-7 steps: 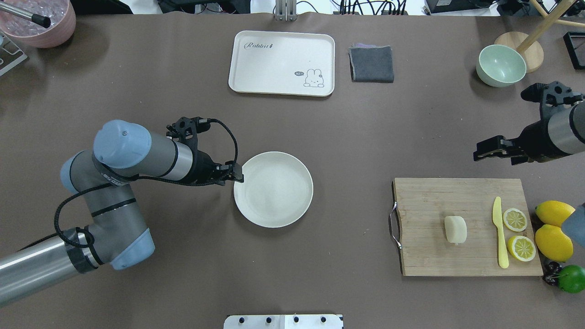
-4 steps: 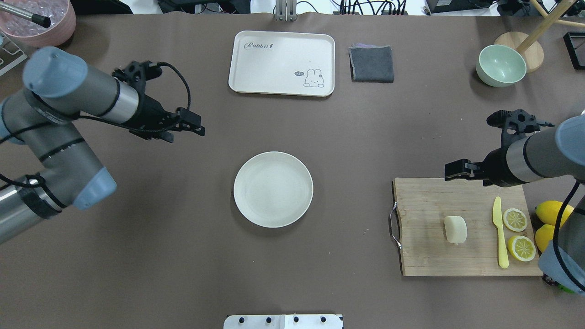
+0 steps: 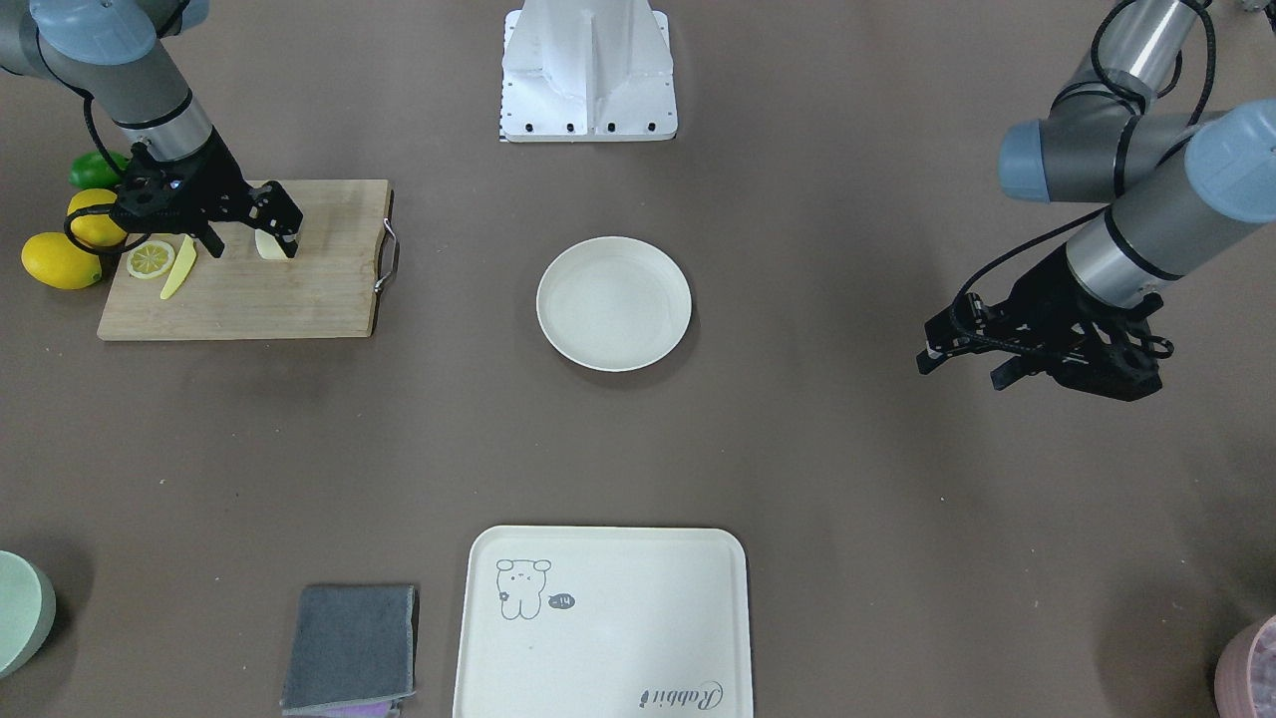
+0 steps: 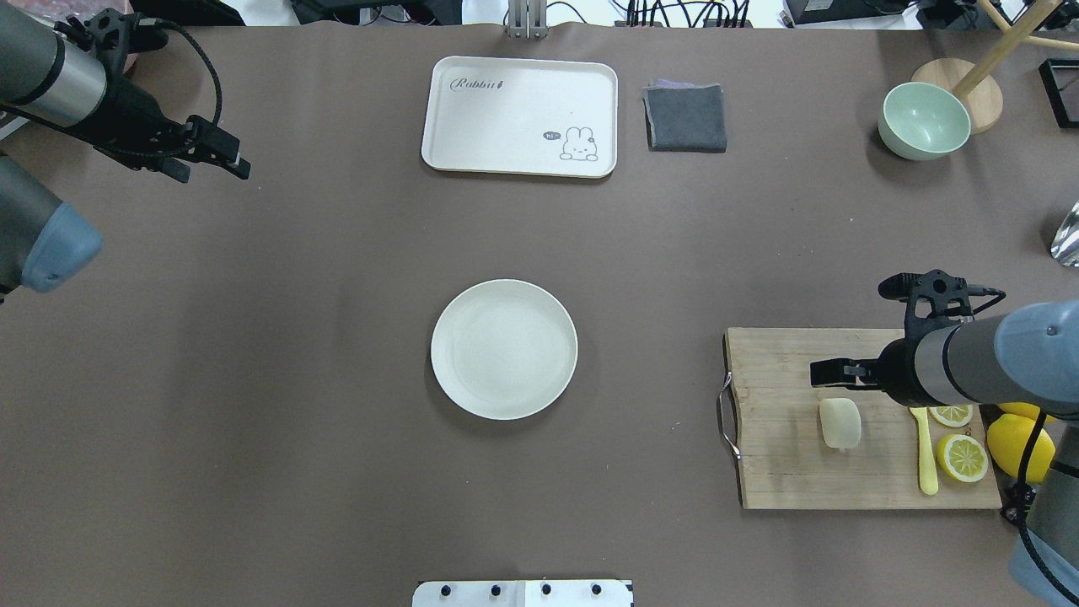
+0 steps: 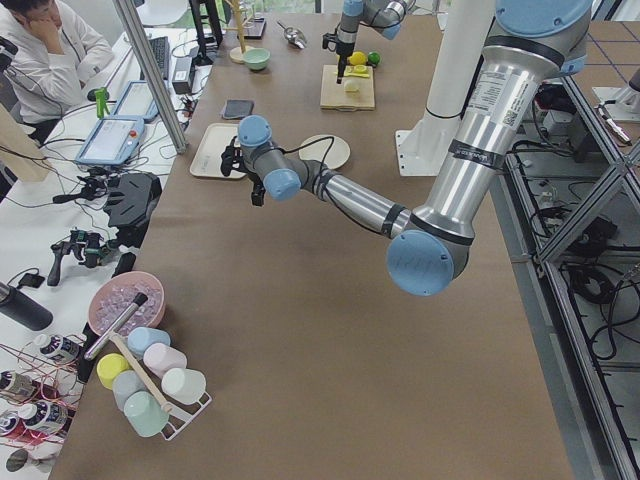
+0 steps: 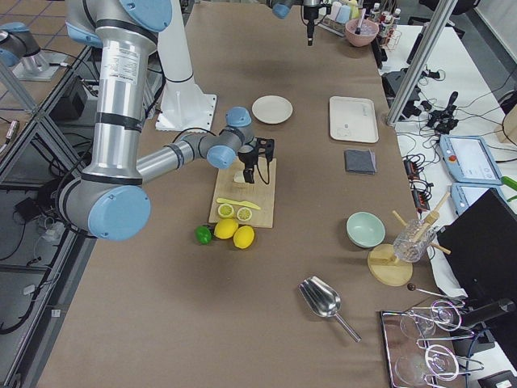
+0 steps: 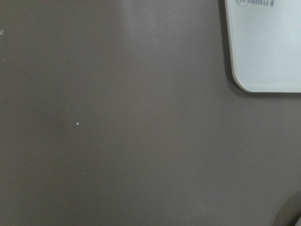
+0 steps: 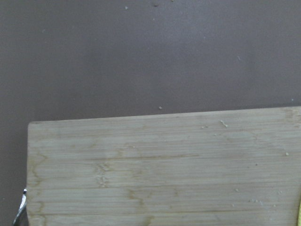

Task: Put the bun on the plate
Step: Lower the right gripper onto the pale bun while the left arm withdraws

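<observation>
The pale cream bun [image 4: 840, 422] lies on a wooden cutting board [image 4: 784, 472] at the right. In the front-facing view the bun [image 3: 265, 245] shows between the fingers of my right gripper [image 3: 251, 239], which is open. From overhead, the right gripper [image 4: 843, 373] hovers over the board just beyond the bun, and I cannot tell its exact height. The round off-white plate [image 4: 504, 349] sits bare at the table's centre. My left gripper [image 4: 217, 175] is open and holds nothing, far off at the back left.
A yellow knife [image 4: 927, 464], lemon slices [image 4: 962, 458] and whole lemons [image 4: 1020, 447] crowd the board's right side. At the back are a cream tray [image 4: 520, 116], a grey cloth [image 4: 685, 117] and a green bowl [image 4: 924, 120].
My left arm has pulled away from the plate's rim to the back left corner. My right arm has come in from the right edge to above the cutting board, close to the bun.
</observation>
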`<action>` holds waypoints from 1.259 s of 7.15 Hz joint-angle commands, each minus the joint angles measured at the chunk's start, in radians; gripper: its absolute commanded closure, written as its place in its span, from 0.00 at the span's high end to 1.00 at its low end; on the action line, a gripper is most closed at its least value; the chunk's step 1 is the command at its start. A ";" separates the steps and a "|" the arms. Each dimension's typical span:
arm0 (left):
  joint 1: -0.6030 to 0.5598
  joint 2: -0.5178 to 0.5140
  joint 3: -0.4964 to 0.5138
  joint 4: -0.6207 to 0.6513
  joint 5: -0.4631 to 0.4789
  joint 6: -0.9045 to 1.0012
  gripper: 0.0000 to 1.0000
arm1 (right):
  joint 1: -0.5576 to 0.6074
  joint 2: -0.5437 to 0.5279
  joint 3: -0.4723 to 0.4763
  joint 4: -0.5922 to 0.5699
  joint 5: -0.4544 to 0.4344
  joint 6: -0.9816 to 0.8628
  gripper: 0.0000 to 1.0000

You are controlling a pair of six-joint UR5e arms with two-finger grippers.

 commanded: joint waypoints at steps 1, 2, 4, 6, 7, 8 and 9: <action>-0.007 0.003 -0.001 0.010 -0.003 0.016 0.98 | -0.080 -0.020 -0.006 0.020 -0.069 0.029 0.96; -0.008 0.003 0.000 0.010 -0.002 0.016 0.98 | -0.102 -0.019 -0.006 0.020 -0.090 0.054 0.84; -0.007 0.003 0.002 0.010 -0.002 0.016 0.98 | -0.114 -0.017 -0.006 0.016 -0.091 0.056 0.24; -0.025 0.001 0.008 0.019 -0.003 0.019 0.98 | -0.117 -0.011 -0.002 0.016 -0.091 0.056 0.00; -0.065 0.003 0.009 0.068 -0.023 0.108 0.98 | -0.119 -0.010 -0.002 0.016 -0.091 0.056 0.00; -0.180 -0.001 0.017 0.264 -0.064 0.379 0.98 | -0.121 0.019 -0.005 0.011 -0.087 0.054 0.00; -0.329 -0.013 0.019 0.522 -0.062 0.716 0.98 | -0.121 0.109 -0.008 -0.065 -0.087 0.054 0.00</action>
